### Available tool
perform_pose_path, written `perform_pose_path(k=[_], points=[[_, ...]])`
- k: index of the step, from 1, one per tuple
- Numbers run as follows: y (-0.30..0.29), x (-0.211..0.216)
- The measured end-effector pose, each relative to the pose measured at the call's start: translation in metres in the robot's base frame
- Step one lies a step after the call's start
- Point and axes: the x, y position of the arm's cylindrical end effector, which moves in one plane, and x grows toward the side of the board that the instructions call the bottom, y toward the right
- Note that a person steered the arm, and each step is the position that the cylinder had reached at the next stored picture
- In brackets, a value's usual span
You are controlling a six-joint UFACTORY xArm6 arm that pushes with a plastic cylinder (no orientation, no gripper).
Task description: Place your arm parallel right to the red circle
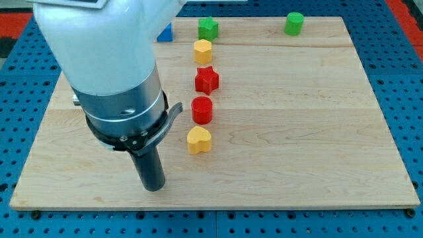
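Blue pegboard frames a pale wooden board (297, 132); near its middle stands the red circle (202, 110), between a red star (206, 80) above and a yellow heart (198, 140) below; my tip (154, 188), a bare rod without fingers, rests toward the view's lower left of it, well apart.

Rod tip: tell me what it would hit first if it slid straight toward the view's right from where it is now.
Probably nothing. My tip sits below and left of the yellow heart and red circle; a straight rightward slide looks free across the board, though depth is uncertain.
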Motion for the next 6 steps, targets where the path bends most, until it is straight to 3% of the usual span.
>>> perform_pose_path(k=[3, 4, 5, 6], points=[[0.018, 0.03], [0.077, 0.013], [0.095, -0.025], [0.096, -0.03]])
